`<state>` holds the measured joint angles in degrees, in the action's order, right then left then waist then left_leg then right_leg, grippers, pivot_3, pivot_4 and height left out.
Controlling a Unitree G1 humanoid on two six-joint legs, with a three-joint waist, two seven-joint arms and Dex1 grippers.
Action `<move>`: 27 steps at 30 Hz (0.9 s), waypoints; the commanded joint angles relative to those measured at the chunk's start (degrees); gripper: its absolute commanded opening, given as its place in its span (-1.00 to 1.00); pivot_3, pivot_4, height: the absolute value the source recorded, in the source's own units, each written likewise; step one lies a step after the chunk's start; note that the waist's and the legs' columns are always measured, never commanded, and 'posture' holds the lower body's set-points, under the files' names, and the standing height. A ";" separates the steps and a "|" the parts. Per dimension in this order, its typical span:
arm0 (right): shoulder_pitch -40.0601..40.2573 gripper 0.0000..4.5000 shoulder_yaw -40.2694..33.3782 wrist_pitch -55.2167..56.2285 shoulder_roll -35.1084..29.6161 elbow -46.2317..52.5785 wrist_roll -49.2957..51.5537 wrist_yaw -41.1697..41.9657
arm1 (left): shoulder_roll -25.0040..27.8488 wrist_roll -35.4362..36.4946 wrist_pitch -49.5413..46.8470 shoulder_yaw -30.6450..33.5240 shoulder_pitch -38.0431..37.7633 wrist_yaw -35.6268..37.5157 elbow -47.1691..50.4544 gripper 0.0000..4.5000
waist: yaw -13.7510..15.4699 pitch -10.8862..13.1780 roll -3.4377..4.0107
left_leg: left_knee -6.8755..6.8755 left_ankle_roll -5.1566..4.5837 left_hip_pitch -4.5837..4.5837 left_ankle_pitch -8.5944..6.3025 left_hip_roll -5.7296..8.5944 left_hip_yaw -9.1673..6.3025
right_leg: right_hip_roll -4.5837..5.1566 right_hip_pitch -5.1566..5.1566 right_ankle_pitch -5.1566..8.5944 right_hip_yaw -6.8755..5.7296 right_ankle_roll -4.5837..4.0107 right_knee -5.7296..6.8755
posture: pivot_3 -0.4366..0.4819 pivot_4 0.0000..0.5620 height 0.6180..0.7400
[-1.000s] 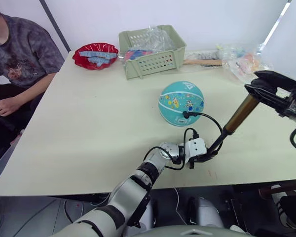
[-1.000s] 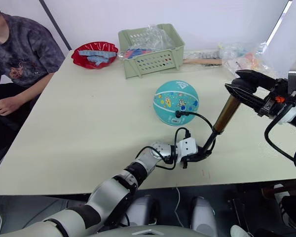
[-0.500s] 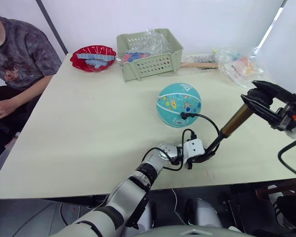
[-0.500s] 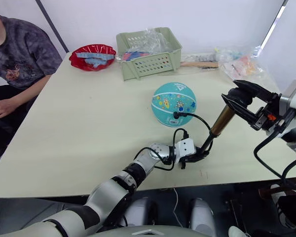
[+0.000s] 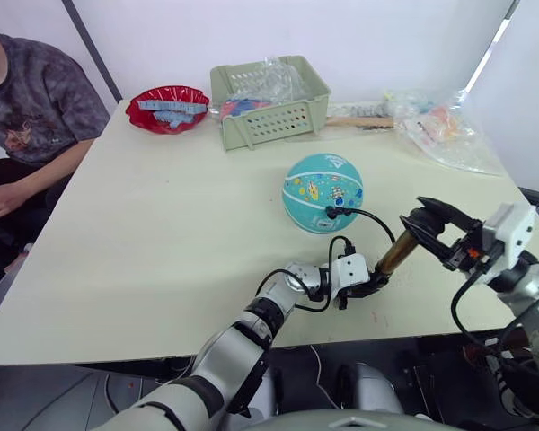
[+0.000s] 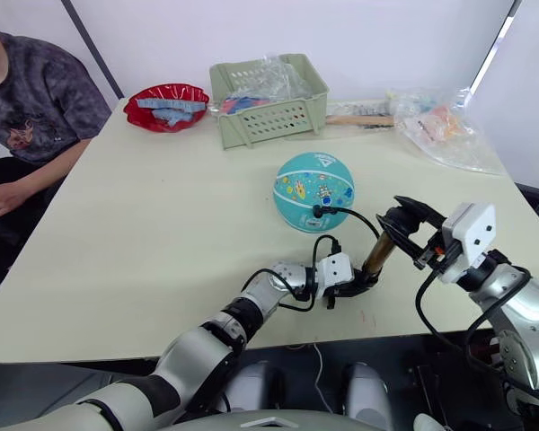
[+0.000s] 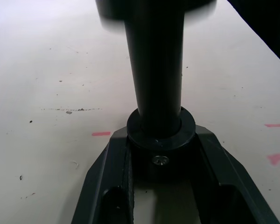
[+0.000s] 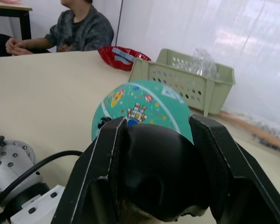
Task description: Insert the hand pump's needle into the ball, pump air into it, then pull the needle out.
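Two grippers share the pump (image 5: pixel 396 253), which leans on the table (image 5: pixel 162 224) just in front of the ball (image 5: pixel 322 192). The left gripper (image 5: pixel 370 284) is clamped around the pump's black base, pinning it to the tabletop; the left wrist view shows both fingers (image 7: pixel 105 186) hugging the base collar. The right gripper (image 5: pixel 428 229) is closed over the black handle at the top of the brass cylinder, with little cylinder showing between the two grips. A thin black hose (image 5: pixel 373 218) loops from the base up to a small fitting seated on the ball's near side; the needle itself is too small to make out, so it looks inserted.

The pump is rigid and its brass barrel likely slick, so the black ends are the better holds, as now. The ball is light and round and rests free on the table, so it may roll if the hose tugs. The hose is limp and offers no support, and the needle would bend under a sideways pull.
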<state>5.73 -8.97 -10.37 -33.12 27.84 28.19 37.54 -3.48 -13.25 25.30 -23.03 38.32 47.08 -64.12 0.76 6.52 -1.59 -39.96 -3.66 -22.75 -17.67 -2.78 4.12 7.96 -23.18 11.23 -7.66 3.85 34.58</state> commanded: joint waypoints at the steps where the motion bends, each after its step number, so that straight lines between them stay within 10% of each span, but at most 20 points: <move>1: 2.11 -0.29 4.63 -1.95 0.90 -4.47 -2.93 0.52 | 1.81 -3.55 -2.47 -2.31 -2.22 0.37 -4.55 -0.50 | 0.00 0.04 0.05 | 0.00 0.00 0.00 0.00 0.00 0.00 | 0.00 0.00 0.00 0.00 0.00 0.00 | -0.05 -0.47 1.00; 12: 1.42 -0.29 7.59 -1.24 2.81 -8.71 -6.99 0.63 | 1.06 -0.46 -2.91 0.32 -1.76 2.16 -2.04 -0.50 | -0.13 0.14 0.28 | 0.01 0.03 0.00 -0.02 -0.03 0.00 | -0.02 -0.02 0.01 0.00 0.00 -0.02 | -0.05 -0.47 1.00; 13: 1.35 -0.29 7.49 -1.21 2.83 -8.73 -7.00 0.64 | 1.02 -0.07 -2.71 0.63 -1.77 2.19 -1.59 -0.08 | -0.12 0.19 0.31 | 0.01 0.03 -0.01 -0.02 -0.03 0.00 | -0.03 -0.02 0.01 0.00 0.00 -0.02 | -0.05 -0.47 1.00; 19: 1.57 -0.29 7.11 -1.10 2.86 -8.62 -7.17 0.54 | 1.00 2.89 -1.59 2.76 -2.50 4.41 1.56 1.00 | 0.00 0.37 0.52 | 0.08 -0.16 -0.14 0.08 0.02 0.01 | -0.04 -0.14 0.06 -0.02 -0.12 -0.02 | -0.05 -0.47 1.00; 27: 1.94 -0.29 6.63 -1.32 2.56 -7.68 -7.05 0.33 | 5.00 8.81 -0.54 4.89 -6.33 12.96 12.02 1.00 | -0.15 0.55 0.60 | 0.24 -0.10 -0.13 0.05 0.03 0.02 | -0.06 -0.19 0.10 -0.05 -0.34 -0.02 | -0.05 -0.47 1.00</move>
<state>4.70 -4.74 -8.47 -30.11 24.14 22.98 37.24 0.30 -6.25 24.59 -19.09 32.88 57.61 -54.71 0.61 7.07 -0.99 -39.68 -3.76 -22.88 -17.62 -2.75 4.15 7.90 -23.40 11.33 -7.70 3.49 34.56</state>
